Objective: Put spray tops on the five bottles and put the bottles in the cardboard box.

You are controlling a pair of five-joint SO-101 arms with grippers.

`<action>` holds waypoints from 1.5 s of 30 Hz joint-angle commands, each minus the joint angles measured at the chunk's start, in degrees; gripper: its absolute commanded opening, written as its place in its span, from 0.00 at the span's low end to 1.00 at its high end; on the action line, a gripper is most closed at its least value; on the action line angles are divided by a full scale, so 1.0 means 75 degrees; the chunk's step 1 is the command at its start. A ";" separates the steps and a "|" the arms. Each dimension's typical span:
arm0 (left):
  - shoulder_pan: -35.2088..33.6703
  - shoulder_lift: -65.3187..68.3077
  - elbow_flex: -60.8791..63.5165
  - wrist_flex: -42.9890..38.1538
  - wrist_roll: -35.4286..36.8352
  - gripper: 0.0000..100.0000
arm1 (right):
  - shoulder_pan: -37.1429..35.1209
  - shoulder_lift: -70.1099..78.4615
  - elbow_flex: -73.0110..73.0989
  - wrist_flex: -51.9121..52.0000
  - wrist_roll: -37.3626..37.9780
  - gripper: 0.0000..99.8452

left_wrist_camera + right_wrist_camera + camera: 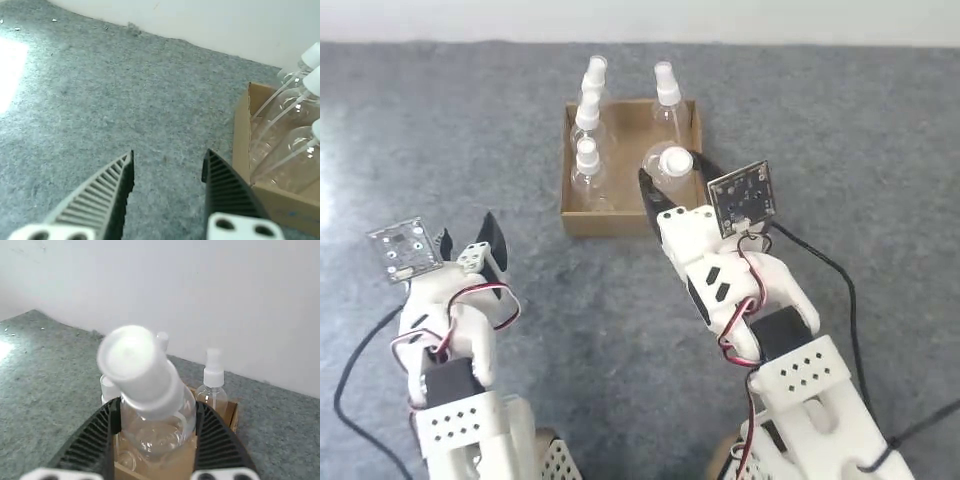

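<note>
The cardboard box (582, 222) sits at the back centre of the grey table. Three clear bottles with white spray tops stand along its left side (588, 165), and another bottle (668, 100) stands at its back right. My right gripper (672, 182) is shut on a fifth capped bottle (667, 163), held over the box's front right part. In the right wrist view this bottle (150, 405) sits between the black fingers (92, 440), its cap tilted. My left gripper (167, 175) hangs open over bare carpet left of the box (243, 145), holding nothing.
Grey carpet (470, 130) covers the table. A white wall (225, 290) rises behind the box. Cables trail from both arm bases near the front edge.
</note>
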 commanded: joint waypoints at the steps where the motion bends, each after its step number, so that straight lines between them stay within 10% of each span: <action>1: 0.0012 -0.0129 -0.0041 -0.0246 0.0012 0.21 | 0.0205 0.0369 -0.0903 0.0041 0.0105 0.02; 45: -0.0035 -0.0129 -0.0041 -0.0246 0.0012 0.21 | 0.0686 0.7074 -0.4513 0.0615 0.0047 0.02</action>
